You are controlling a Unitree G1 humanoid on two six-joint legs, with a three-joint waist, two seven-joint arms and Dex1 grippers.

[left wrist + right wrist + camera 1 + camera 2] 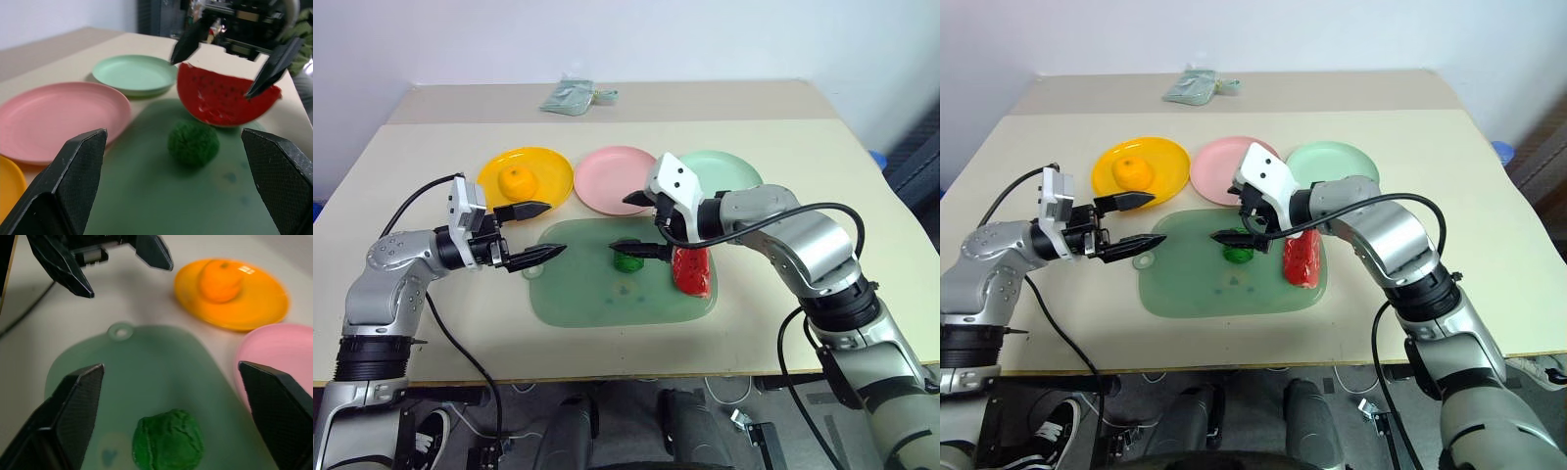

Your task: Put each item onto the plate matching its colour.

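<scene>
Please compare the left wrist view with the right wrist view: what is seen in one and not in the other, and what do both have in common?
The left wrist view alone has the watermelon slice and the mint plate, with the right gripper open above the slice.

The right wrist view alone has the orange on the yellow plate's middle, the mat's hanging hole, and the left gripper, open.

Both share the green ball on the green mat, and the pink plate.
</scene>
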